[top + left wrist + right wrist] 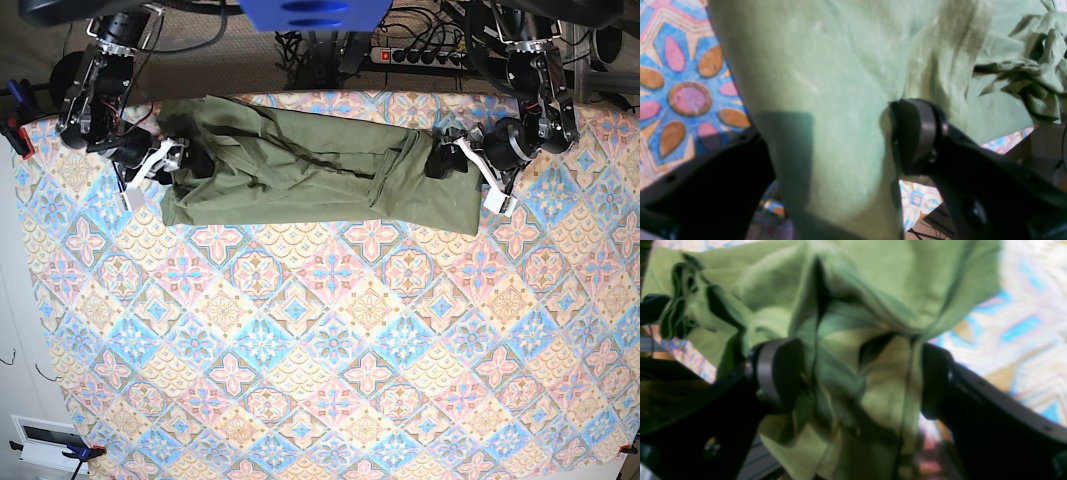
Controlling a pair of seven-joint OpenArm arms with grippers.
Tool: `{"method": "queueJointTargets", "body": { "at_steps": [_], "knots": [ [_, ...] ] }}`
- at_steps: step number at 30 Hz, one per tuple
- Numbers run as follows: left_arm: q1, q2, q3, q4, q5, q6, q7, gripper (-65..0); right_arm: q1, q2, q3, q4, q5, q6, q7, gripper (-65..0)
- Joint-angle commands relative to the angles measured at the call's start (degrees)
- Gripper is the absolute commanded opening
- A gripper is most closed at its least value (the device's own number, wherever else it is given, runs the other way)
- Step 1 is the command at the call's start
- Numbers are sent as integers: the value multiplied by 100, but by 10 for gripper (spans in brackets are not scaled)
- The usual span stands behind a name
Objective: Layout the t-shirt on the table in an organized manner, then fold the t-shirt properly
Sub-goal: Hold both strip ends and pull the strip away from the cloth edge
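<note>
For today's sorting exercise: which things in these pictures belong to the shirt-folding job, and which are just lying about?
Belongs to the job:
t-shirt
table
left gripper
right gripper

Just lying about:
power strip
cables

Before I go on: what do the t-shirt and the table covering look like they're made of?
The t-shirt: soft, matte olive-green knit, probably cotton; it creases and bunches into loose folds with no shine. The table covering: a printed cloth in pink, blue and cream tile motifs, lying flat and fairly matte; the wrist views are too blurred to tell woven fabric from coated cloth.
</note>
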Motion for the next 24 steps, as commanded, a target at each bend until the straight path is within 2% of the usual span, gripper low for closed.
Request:
{"method": "queueJointTargets", "body": {
  "at_steps": [1, 13, 19, 24],
  "knots": [
    [34, -25, 27, 5, 152, 26, 294, -222, 45, 20, 14, 72, 91, 17, 33, -141],
    [25, -25, 27, -4, 178, 26, 277, -222, 45, -138, -30, -429, 91, 17, 33, -143],
    [25, -25, 27, -4, 169, 26, 277, -222, 45, -253, -232, -447, 91, 17, 33, -196],
    [-72, -25, 27, -22, 160, 26, 303, -222, 45, -349, -382, -447, 82, 17, 42, -211]
  ]
}}
